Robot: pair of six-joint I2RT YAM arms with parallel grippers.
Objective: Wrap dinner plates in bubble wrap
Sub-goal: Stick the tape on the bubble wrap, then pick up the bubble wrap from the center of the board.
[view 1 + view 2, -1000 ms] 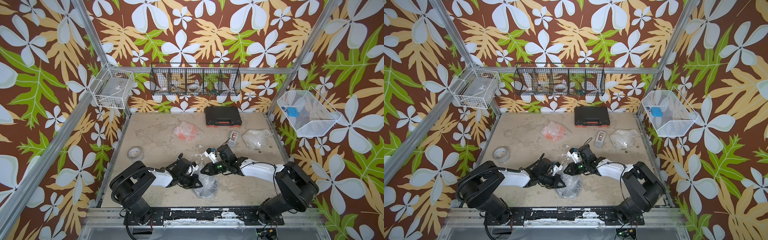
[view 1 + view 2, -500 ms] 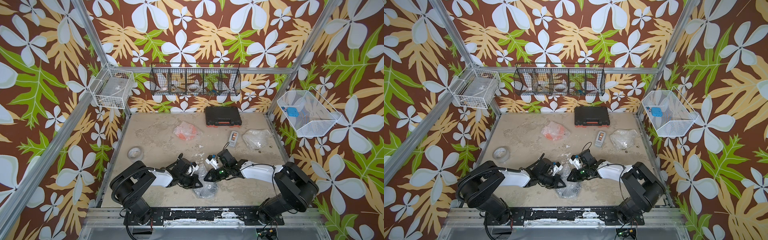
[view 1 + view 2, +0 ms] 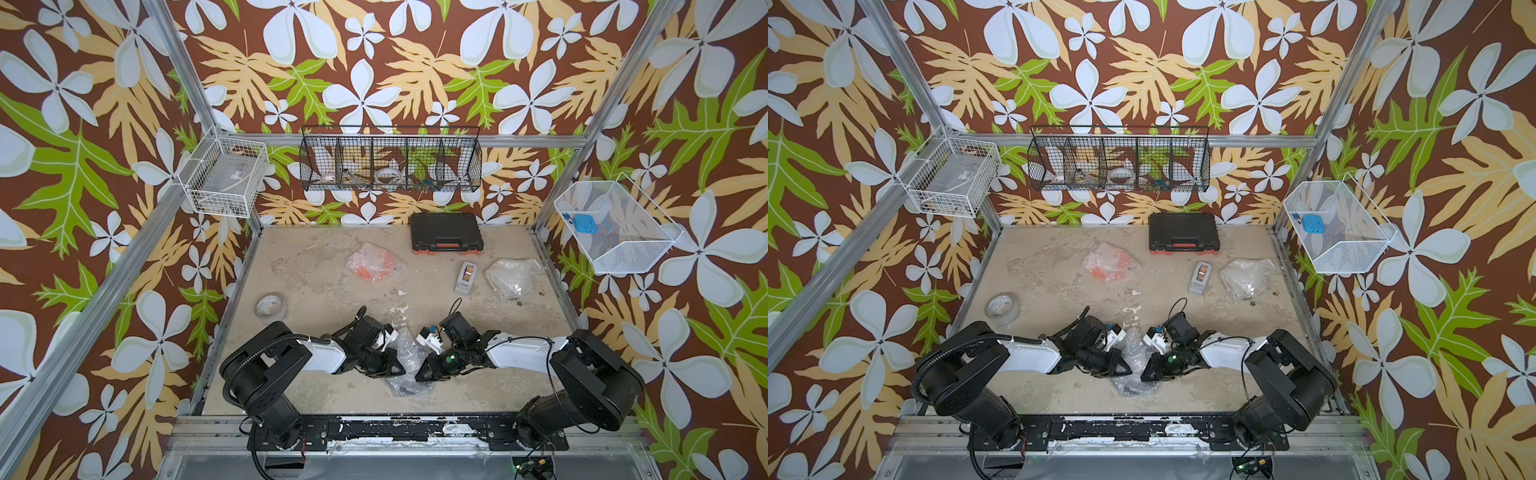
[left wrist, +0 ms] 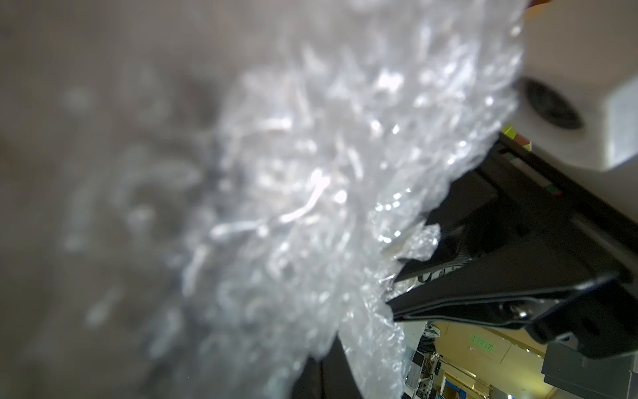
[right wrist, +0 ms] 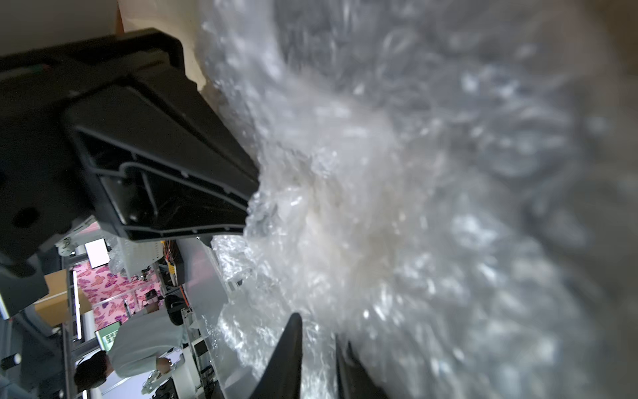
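Observation:
A black dinner plate (image 3: 402, 387) lies near the table's front, under crumpled clear bubble wrap (image 3: 409, 353), and shows in both top views (image 3: 1133, 388). My left gripper (image 3: 395, 366) is shut on the wrap's left edge; its dark fingers (image 4: 331, 359) are buried in the wrap. My right gripper (image 3: 422, 372) faces it from the right, and its two fingertips (image 5: 290, 345) stand a narrow gap apart at the bubble wrap (image 5: 362, 207), not yet closed on it. An orange plate (image 3: 371, 264) and a cream plate (image 3: 511, 276) lie wrapped further back.
A whitish tape roll (image 3: 270, 306) sits at the left edge, and a grey tape dispenser (image 3: 466, 277) stands right of centre. A black case (image 3: 446, 238) is at the back wall. Wire baskets (image 3: 390, 164) hang on the walls.
My right gripper has moved toward the table's front, down to the wrap's right edge, and its jaws have narrowed at the wrap. The left arm has stayed put.

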